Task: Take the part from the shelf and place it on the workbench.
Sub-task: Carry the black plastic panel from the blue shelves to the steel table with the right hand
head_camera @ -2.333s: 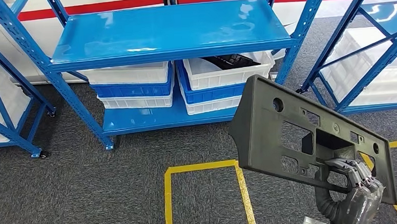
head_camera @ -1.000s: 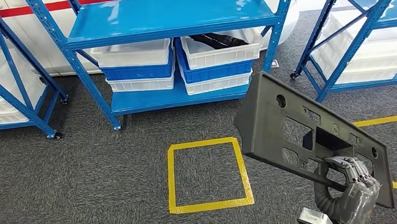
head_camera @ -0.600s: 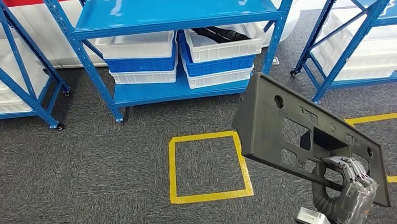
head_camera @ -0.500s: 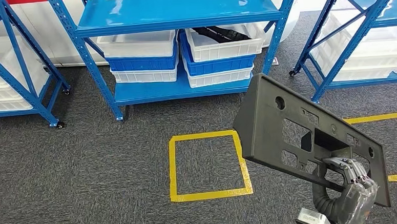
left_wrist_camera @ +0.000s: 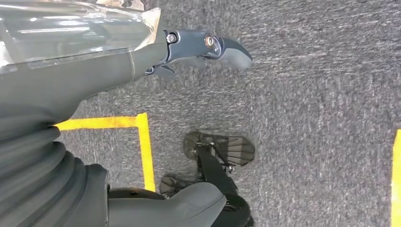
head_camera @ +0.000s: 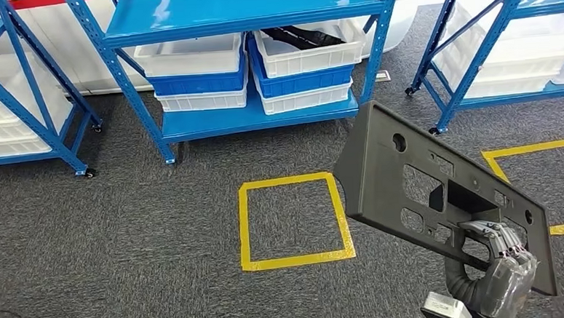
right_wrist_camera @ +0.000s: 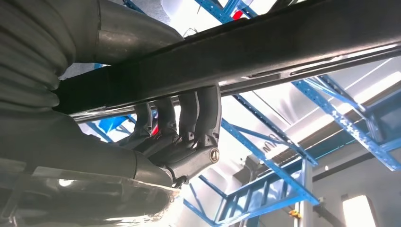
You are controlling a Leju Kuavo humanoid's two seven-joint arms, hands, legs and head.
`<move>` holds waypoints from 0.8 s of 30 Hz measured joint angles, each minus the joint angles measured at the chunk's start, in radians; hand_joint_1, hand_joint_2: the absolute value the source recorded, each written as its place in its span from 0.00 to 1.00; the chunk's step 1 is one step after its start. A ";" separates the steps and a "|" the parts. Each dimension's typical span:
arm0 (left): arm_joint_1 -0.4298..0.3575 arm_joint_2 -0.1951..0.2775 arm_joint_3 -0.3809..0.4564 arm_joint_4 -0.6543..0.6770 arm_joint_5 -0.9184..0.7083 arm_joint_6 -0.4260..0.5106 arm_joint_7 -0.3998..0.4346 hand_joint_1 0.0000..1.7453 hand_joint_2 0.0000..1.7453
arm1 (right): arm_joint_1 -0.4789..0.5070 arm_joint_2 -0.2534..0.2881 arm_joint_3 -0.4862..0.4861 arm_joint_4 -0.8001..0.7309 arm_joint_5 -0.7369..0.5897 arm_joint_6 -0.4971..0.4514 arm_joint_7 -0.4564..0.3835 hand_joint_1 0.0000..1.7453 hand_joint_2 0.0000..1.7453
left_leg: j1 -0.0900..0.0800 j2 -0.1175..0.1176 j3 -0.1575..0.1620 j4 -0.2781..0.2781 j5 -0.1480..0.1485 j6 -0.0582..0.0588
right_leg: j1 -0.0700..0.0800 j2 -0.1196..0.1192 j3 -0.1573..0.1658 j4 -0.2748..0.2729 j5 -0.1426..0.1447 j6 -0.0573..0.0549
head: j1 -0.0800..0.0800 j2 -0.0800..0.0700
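— Dark grey plastic, that part [head_camera: 427,195]: a long flat panel with cut-outs and round holes, held up in the air over the carpet [head_camera: 123,233], tilted so one end rises toward the shelves.

— Where does it sit against the fingers?

— The right hand [head_camera: 500,275] grips it near its lower end. In the head view the fingers [head_camera: 503,241] hook through a cut-out and over the bar along the panel's lower edge. The right wrist view shows that bar [right_wrist_camera: 265,52] across the frame, the dark fingers [right_wrist_camera: 189,111] wrapped up around it and the thumb [right_wrist_camera: 132,35] lying along its other side, so the bar is clamped between them.

— And the left hand?

— It [left_wrist_camera: 142,71] hangs above the carpet, holding nothing; one finger [left_wrist_camera: 208,45] juts straight out, the thumb [left_wrist_camera: 175,208] well apart from it.

— What lies around?

— A yellow tape square [head_camera: 293,220] on the floor just beside the panel's raised end, another yellow outline [head_camera: 534,149] past it. Beyond stands a blue shelf rack [head_camera: 242,15] with stacked white and blue bins [head_camera: 303,63], one holding a dark piece.
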 joint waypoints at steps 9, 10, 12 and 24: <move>0.001 0.002 0.002 0.000 -0.003 -0.008 -0.007 0.00 1.00 | -0.002 -0.001 -0.002 0.009 -0.044 0.000 0.004 1.00 1.00 | -0.001 -0.049 0.165 -0.085 -0.022 0.020 | 0.013 0.016 -0.068 0.026 0.041 0.006 | -0.002 0.000; 0.002 0.003 0.002 0.000 -0.004 -0.009 -0.008 0.00 1.00 | -0.002 -0.004 0.000 0.009 -0.060 0.000 0.009 1.00 1.00 | -0.003 -0.053 0.173 -0.103 -0.025 0.023 | 0.012 0.021 -0.072 0.026 0.046 0.014 | -0.002 0.000; 0.003 0.001 0.002 0.000 -0.005 -0.009 -0.008 0.00 1.00 | -0.001 -0.010 0.002 0.010 -0.082 0.000 0.014 1.00 1.00 | -0.005 -0.037 0.170 -0.113 -0.016 0.031 | 0.011 0.031 -0.081 0.029 0.053 0.028 | -0.004 0.000; -0.004 0.000 0.003 0.000 -0.009 -0.007 -0.003 0.00 1.00 | -0.003 -0.034 0.006 0.021 -0.090 0.000 0.026 1.00 1.00 | -0.005 0.077 0.141 -0.108 0.005 0.031 | -0.004 -0.051 -0.064 0.046 0.021 0.075 | 0.007 0.000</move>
